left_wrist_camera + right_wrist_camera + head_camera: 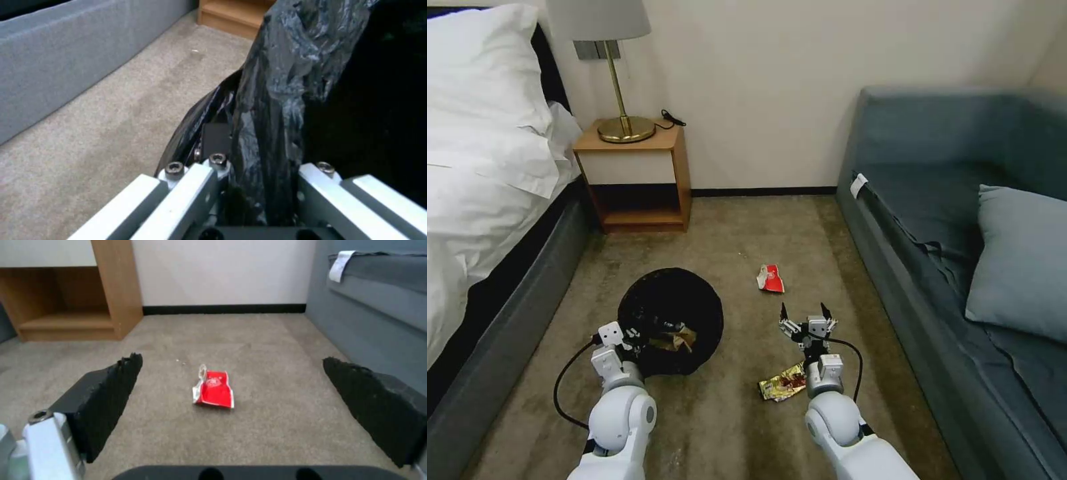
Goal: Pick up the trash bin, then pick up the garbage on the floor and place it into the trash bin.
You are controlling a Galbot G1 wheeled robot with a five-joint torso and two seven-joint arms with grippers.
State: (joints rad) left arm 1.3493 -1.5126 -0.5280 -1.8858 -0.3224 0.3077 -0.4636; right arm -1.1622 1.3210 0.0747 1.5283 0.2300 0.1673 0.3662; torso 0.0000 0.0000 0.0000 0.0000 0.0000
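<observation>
The trash bin, lined with a crinkled black bag, is tilted with its mouth towards me on the left of the carpet. A gold-brown piece of garbage lies inside it. My left gripper is shut on the bin's near rim, and the left wrist view shows the black bag pinched in the left gripper. My right gripper hangs open over the carpet. A red-and-white wrapper lies just beyond it, ahead of the right gripper and between its spread fingers. A gold-brown snack wrapper lies beside the right wrist.
A bed runs along the left and a blue-grey sofa along the right. A wooden nightstand with a brass lamp stands at the back wall. Open carpet lies between them.
</observation>
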